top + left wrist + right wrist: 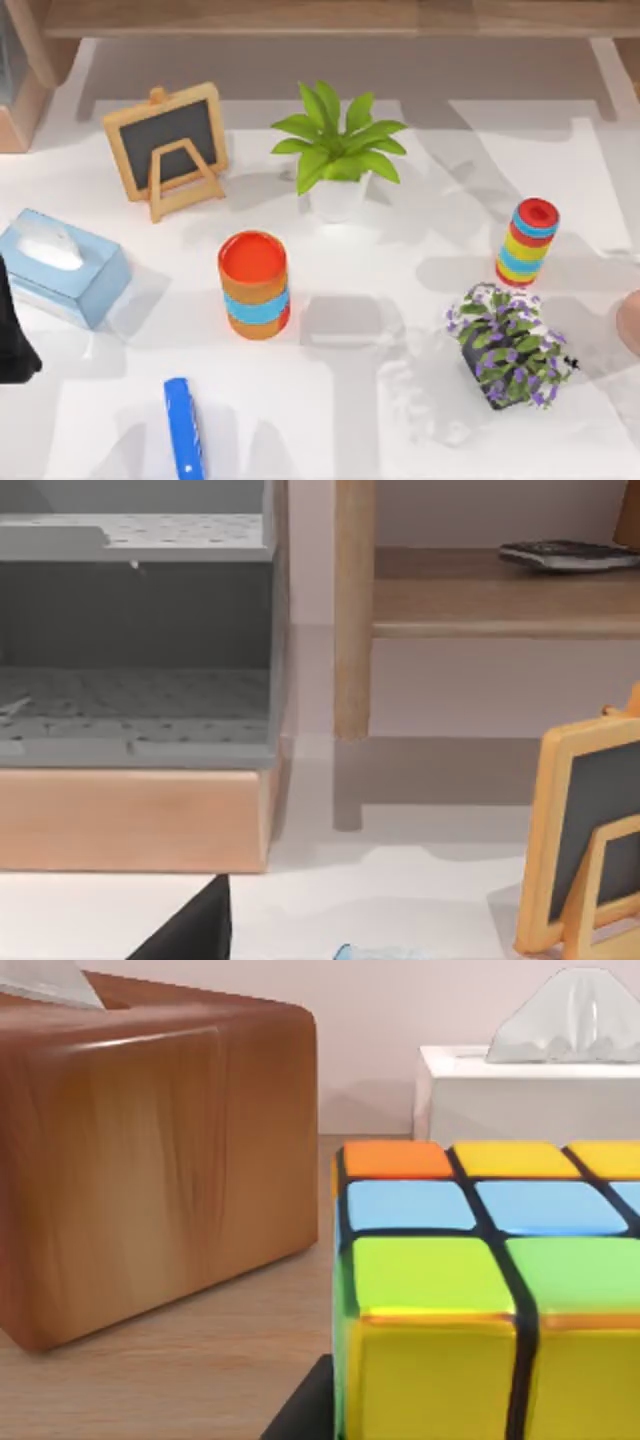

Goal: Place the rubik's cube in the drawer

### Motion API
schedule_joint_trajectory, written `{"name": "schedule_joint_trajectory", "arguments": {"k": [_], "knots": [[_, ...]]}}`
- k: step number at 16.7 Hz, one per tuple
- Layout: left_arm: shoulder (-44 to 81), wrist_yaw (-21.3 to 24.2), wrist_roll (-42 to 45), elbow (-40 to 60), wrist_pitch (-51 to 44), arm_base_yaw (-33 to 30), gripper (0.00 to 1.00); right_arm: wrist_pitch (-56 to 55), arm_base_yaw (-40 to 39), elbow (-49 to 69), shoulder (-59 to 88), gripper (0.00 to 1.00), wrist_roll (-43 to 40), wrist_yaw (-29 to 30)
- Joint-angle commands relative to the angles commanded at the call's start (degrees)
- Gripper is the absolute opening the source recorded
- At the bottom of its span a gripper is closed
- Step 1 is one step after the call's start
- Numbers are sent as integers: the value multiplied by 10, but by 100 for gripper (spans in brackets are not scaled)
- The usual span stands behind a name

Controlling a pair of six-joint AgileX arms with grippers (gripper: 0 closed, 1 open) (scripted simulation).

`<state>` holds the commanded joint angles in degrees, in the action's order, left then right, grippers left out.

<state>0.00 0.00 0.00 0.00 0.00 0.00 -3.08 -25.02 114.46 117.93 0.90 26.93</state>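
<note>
The white table point(330, 400) has open room along its near edge, between the blue bar point(183, 430) and the purple-flowered pot point(510, 345). In the right wrist view the rubik's cube point(490, 1290) sits on a wooden shelf surface, just beside a wooden tissue box point(150, 1150), close under that pincer; its opening I cannot tell. The left arm point(12, 335) sits at the table's left edge.

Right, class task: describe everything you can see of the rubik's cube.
The rubik's cube fills the near part of the right wrist view. Its tiles are glossy, plastic-looking, divided by black lines: orange, yellow, blue and green on the upper face, yellow on the facing side. It sits level on a wooden surface, apart from a wooden tissue box, with a white tissue box behind.
</note>
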Motion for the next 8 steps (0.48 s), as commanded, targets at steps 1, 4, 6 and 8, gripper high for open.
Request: {"name": "schedule_joint_trajectory", "arguments": {"k": [1, 4, 6, 8], "knots": [[0, 0, 0, 0, 0, 0, 100, 0, 0, 0, 0, 0, 0, 0], [0, 0, 0, 0, 0, 0, 100, 1, -4, -1, -7, 0, -3, 3], [0, 0, 0, 0, 0, 0, 100, 6, -11, -5, -18, 0, -11, 12], [0, 0, 0, 0, 0, 0, 100, 18, -20, -10, -22, 0, -14, 21]]}}
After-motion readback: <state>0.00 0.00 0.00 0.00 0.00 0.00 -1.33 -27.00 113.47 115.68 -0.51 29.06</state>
